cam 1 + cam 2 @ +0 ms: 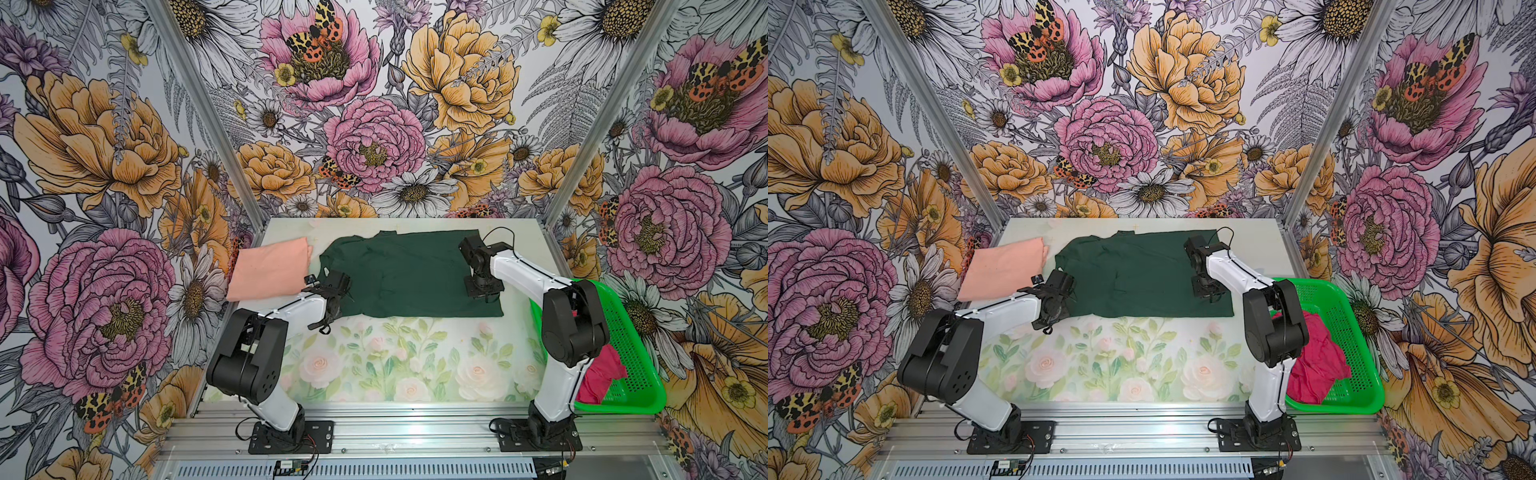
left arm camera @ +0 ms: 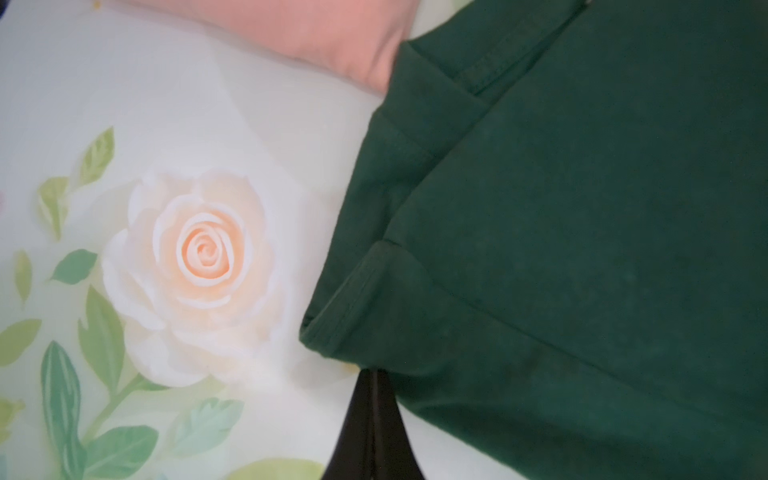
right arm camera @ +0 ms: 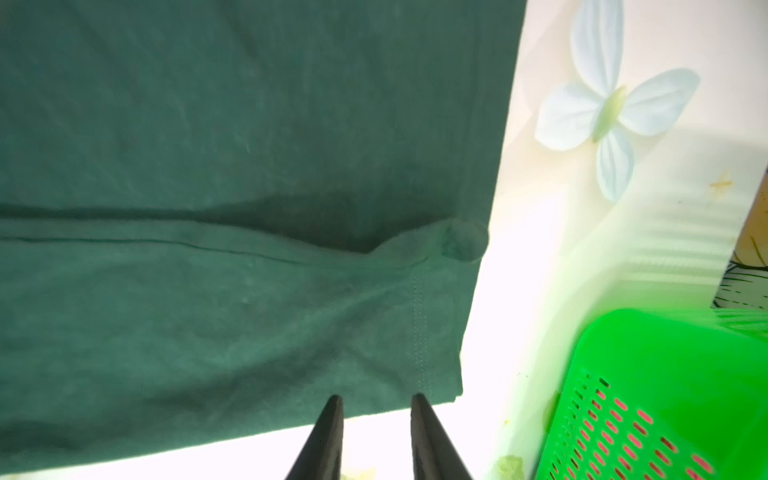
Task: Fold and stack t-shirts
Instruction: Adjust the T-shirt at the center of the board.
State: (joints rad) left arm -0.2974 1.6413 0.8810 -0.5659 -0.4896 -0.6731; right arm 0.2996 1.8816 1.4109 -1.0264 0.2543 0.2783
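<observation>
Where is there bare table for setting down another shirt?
Bare: the near half of the table, between arm bases, in front of the dark green shirt. Crowded: far half, peach shirt beside it, left gripper and right gripper at its ends, basket at right.

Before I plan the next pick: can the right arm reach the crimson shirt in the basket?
Probably yes: the crimson shirt lies uncovered in the open basket beside that arm; its end effector is at the green shirt.

dark green t-shirt (image 1: 407,274) plain, peach-salmon t-shirt (image 1: 270,268) plain, crimson-pink t-shirt (image 1: 1316,361), basket (image 1: 1358,332) bright green perforated, tabletop (image 1: 415,365) pale with pastel roses and green leaves, walls (image 1: 374,133) pink and orange flower print with spotted butterflies, arms (image 1: 519,270) white and black
</observation>
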